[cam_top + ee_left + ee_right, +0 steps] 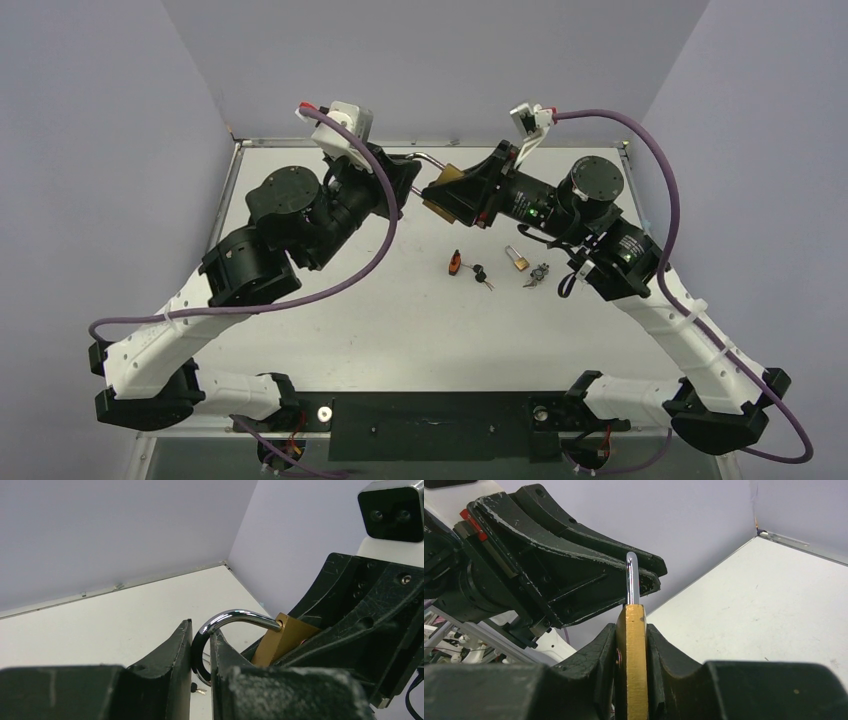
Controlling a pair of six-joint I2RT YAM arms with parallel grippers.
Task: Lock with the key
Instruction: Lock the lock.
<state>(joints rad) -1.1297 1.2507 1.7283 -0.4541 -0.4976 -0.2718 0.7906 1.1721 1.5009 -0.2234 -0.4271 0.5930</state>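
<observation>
Gripped brass padlock [446, 193] body in right end effector [630, 645], pinched shackle [235, 616] in left end effector [201, 650]; apparently mid-closing. Called next for pressing shackle home, then fetching key [481, 273] from bench [400, 330].

The left arm [270, 225] and right arm [600, 215] reach toward the far middle, tips facing. The left tool [201, 632] pinches the shackle [235, 615] of the padlock [285, 640]; the right tool [631, 632] clamps its brass body.

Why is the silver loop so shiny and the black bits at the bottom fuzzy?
Left wrist view: light glints white on the padlock's shackle; the fingers sit very near the lens, so they blur. Right wrist view: same glint, same blur.
</observation>
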